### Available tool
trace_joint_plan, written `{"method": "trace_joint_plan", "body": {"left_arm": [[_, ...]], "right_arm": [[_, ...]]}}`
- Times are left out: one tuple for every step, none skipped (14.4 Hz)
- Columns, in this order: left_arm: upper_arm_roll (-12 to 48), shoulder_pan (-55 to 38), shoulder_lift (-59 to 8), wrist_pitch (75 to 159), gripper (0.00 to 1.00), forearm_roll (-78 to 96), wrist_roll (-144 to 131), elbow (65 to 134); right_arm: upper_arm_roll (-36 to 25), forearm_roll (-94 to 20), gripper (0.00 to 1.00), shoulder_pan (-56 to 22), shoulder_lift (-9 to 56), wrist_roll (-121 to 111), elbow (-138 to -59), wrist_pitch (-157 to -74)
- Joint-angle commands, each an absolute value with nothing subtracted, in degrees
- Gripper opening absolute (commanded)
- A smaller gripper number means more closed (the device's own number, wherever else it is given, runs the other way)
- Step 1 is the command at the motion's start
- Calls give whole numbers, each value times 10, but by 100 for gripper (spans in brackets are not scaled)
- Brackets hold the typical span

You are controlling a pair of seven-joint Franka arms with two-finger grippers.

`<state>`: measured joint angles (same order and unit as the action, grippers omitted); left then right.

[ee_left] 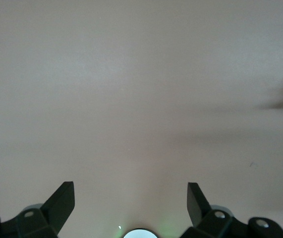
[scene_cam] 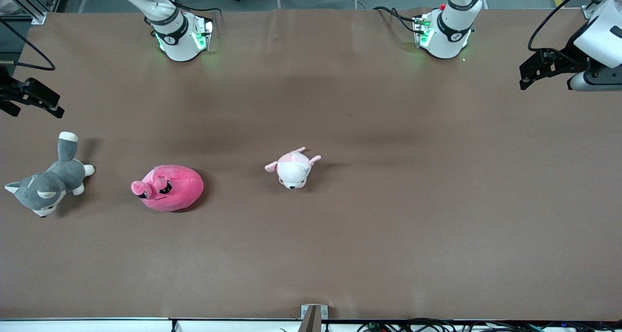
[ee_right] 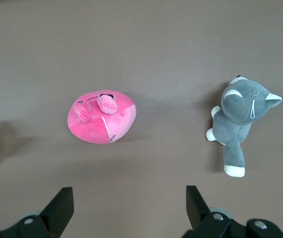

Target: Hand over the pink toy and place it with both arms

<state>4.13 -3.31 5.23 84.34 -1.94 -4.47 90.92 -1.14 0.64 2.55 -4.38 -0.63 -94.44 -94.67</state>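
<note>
The pink toy (scene_cam: 168,187) (ee_right: 102,117), a round hot-pink plush with black angry eyes and paler flaps, lies on the brown table (scene_cam: 388,200) between the grey-and-white plush dog (scene_cam: 47,183) (ee_right: 240,118) and the small white-and-pink plush (scene_cam: 293,168). The right gripper (scene_cam: 34,97) (ee_right: 130,204) hangs wide open and empty at the right arm's end of the table. The left gripper (scene_cam: 529,77) (ee_left: 131,199) hangs likewise, over bare table.

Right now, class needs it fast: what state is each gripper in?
Left gripper: open, holding nothing, over bare table.
Right gripper: open, holding nothing, up above the pink toy and grey dog.
</note>
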Motion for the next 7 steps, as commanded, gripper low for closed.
{"method": "trace_joint_plan", "body": {"left_arm": [[41,-33,53,834,100,-6,-36,899],[41,-32,53,834,100,3,-36,899],[41,-30,53,834,100,10,-35,899],[41,-30,53,834,100,11,-34,899],[41,-30,53,834,100,11,-34,899],[40,-30,53,834,100,11,-34,900],[41,-31,53,834,100,11,-34,900]], "right_arm": [[-4,19,100,33,-69,-11,-972,-955],[-4,18,100,33,-69,-11,-972,-956],[-4,18,100,33,-69,-11,-973,-955],[-4,19,100,33,-69,-11,-973,-955],[-4,18,100,33,-69,-11,-973,-955],[-4,18,100,33,-69,-11,-974,-955],[-4,18,100,33,-69,-11,-974,-955]]}}
